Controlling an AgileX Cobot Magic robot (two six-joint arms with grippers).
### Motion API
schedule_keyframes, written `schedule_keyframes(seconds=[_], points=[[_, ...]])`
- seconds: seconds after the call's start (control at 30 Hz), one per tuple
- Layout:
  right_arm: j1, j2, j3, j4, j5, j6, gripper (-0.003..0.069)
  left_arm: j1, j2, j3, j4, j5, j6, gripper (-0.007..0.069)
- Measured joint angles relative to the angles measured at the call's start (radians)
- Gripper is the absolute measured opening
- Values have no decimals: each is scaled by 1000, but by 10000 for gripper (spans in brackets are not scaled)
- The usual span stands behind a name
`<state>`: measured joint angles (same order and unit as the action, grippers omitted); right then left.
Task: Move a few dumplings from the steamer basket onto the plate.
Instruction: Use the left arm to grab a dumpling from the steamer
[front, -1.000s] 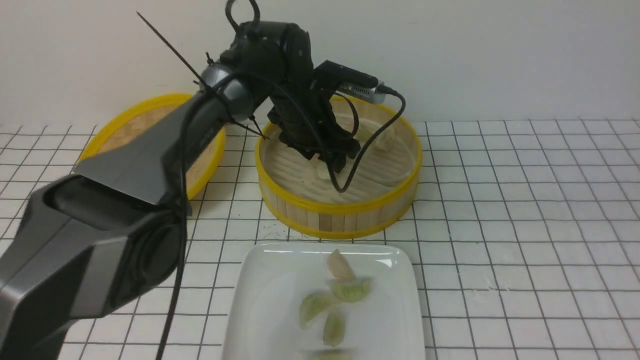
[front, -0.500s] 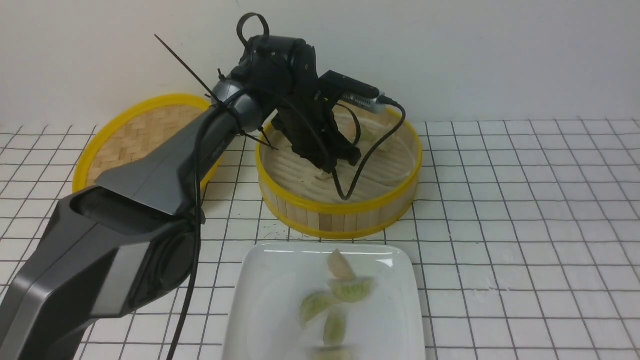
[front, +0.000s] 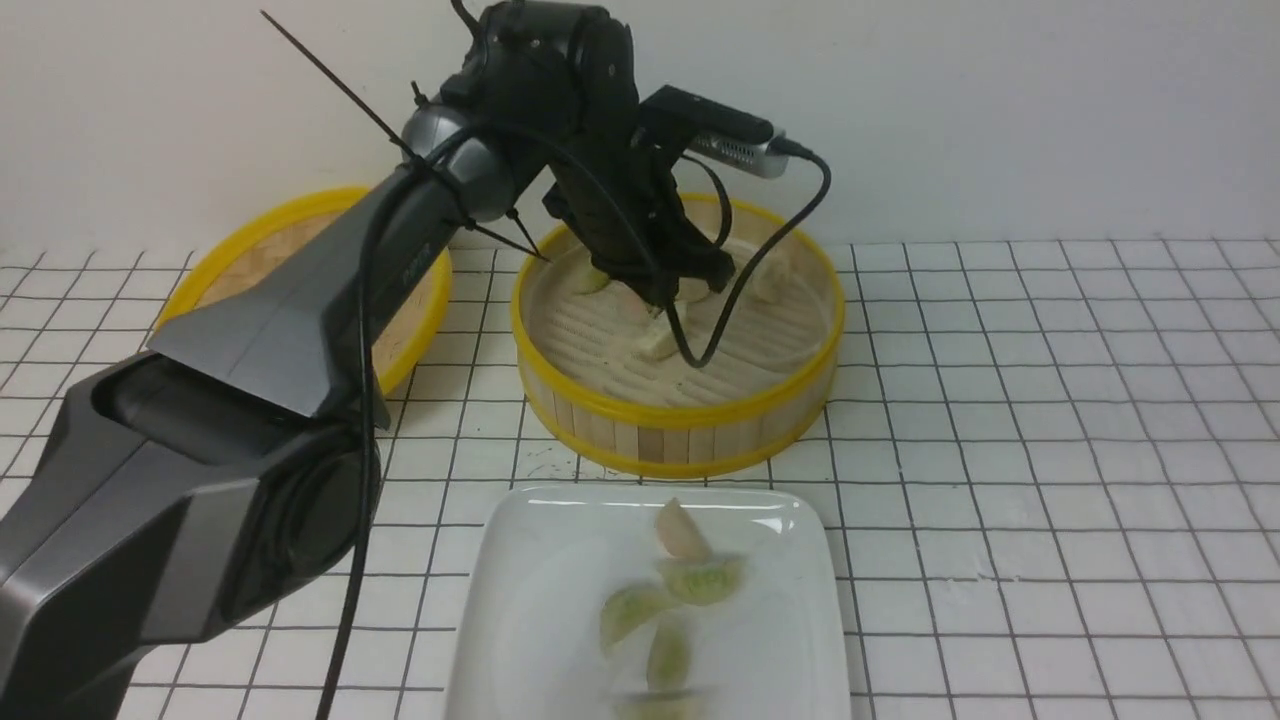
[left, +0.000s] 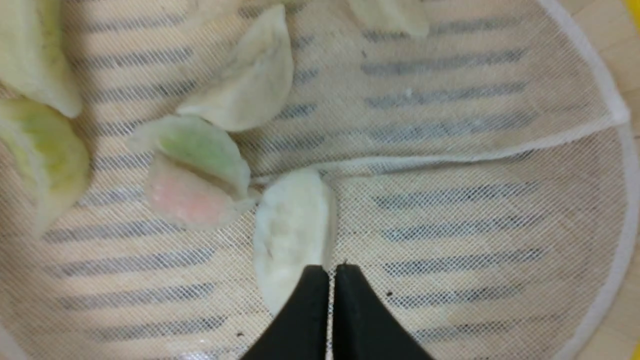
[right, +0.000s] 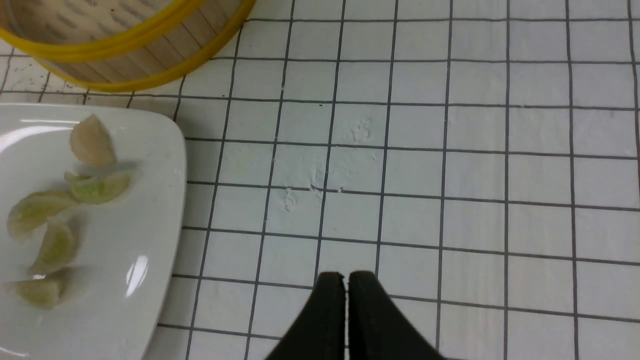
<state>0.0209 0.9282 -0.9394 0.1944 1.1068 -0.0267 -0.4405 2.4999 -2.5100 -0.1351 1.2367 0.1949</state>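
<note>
Five pleated crescent dumplings (right: 100, 186) lie on the white rectangular plate (front: 520, 600), more sit in the bamboo steamer basket (front: 690, 432), where the left end effector (left: 331, 267) (closed, like the right end effector (right: 346, 275)) sits at a cream dumpling (left: 292, 235).

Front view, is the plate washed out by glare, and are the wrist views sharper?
Front view: soft overall, the plate glossy with reflections along its far rim, its dumplings smeared; right wrist view: grid lines crisp, several highlights on the plate; left wrist view: mesh liner sharp, the cream dumpling slightly soft.
</note>
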Motion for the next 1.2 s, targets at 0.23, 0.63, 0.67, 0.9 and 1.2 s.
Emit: schedule_keyframes(seconds=[0.23, 0.63, 0.67, 0.9, 1.2], points=[[0, 0, 0, 0, 3, 0, 0, -2, 42, 4, 8, -33, 18, 240], [0, 0, 0, 0, 3, 3, 0, -2, 118, -4, 20, -99, 15, 370], [0, 0, 0, 0, 3, 3, 0, -2, 119, -4, 25, -99, 15, 331], [0, 0, 0, 0, 3, 3, 0, -2, 119, -52, 30, -19, 14, 266], [0, 0, 0, 0, 3, 3, 0, -2, -240, 50, 46, 9, -50, 266]])
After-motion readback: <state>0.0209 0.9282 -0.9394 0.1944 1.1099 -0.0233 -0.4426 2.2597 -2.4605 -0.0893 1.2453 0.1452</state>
